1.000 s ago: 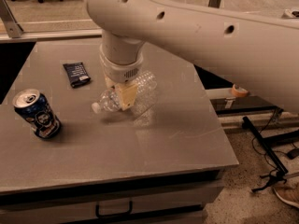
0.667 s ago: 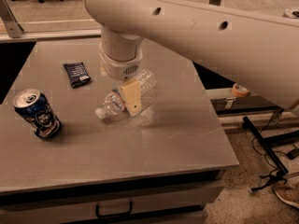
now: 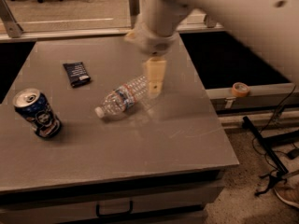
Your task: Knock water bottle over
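The water bottle [image 3: 122, 98] lies on its side on the grey table [image 3: 154, 143], white cap pointing to the front left, label band around its middle. My gripper [image 3: 154, 78] hangs from the big white arm just above and to the right of the bottle's base end, lifted off the table. It holds nothing.
A blue-and-white drink can [image 3: 37, 113] stands upright near the table's left edge. A dark flat packet [image 3: 77, 73] lies at the back left. A roll of tape [image 3: 240, 89] sits on a ledge to the right. Cables and a stand lie on the floor at right.
The bottle has gone from tilted under the gripper to lying flat on the table. The gripper has risen and moved away to the right and back.
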Robot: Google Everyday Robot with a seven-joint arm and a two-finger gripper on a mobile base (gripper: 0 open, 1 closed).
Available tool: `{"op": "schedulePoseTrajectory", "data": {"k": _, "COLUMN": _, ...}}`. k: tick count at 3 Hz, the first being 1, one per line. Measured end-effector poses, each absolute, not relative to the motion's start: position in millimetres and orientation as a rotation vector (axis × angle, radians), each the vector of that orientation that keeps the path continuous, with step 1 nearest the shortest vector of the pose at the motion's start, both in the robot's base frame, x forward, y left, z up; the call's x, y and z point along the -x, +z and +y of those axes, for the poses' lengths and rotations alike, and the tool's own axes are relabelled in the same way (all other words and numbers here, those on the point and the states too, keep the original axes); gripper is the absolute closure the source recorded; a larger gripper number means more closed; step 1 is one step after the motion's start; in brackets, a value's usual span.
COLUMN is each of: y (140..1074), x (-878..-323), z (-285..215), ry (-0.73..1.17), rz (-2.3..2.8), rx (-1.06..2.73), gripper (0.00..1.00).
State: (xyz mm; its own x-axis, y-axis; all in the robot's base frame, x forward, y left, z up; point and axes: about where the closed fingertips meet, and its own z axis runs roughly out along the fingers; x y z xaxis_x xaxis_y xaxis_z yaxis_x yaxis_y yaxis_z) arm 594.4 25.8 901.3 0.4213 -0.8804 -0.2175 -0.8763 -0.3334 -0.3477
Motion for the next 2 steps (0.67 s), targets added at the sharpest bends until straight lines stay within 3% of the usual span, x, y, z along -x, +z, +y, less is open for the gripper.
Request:
{"op": "schedulePoseTrajectory", "data": {"k": 1, "y": 930, "x": -614, "z": -41, "ry": 0.116, "rz": 1.659, "rx": 1.939, "gripper": 0.0}}
{"op": "schedulePoseTrajectory", "data": {"k": 2, "y": 946, "x": -607, "z": -45, "ry": 0.206, "rz": 1.658, "rx": 1.852, "gripper": 0.0}}
